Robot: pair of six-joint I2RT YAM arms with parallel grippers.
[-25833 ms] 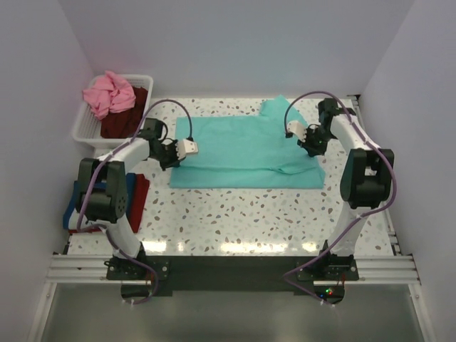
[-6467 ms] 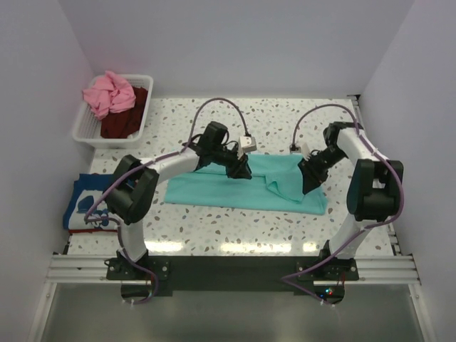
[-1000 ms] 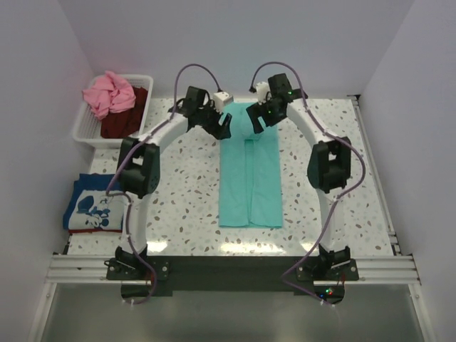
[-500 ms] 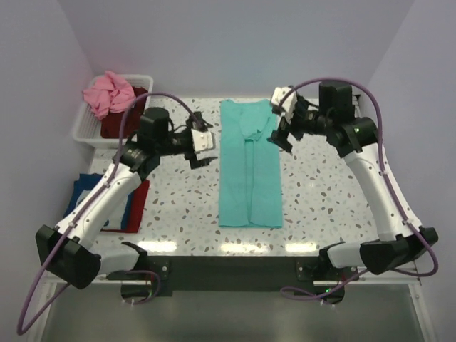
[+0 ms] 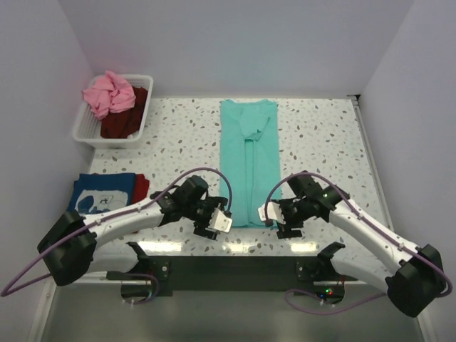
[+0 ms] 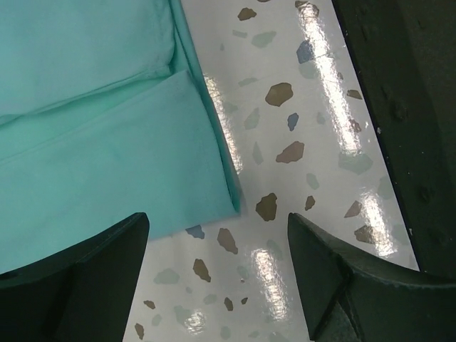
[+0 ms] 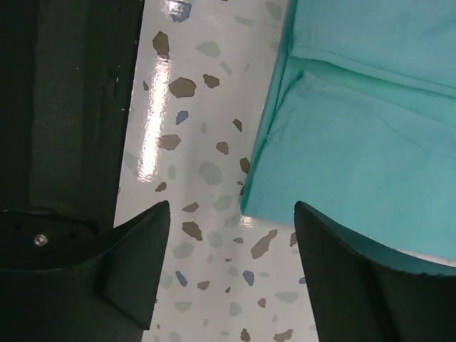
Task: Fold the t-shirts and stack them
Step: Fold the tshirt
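The teal t-shirt [image 5: 249,164] lies folded into a long narrow strip down the middle of the table [image 5: 328,142], with its hem near the front edge. The left gripper [image 5: 219,222] is at the hem's left corner and the right gripper [image 5: 280,218] at its right corner. Both have their fingers spread wide and hold nothing. A blue printed t-shirt [image 5: 100,194] lies folded at the left edge.
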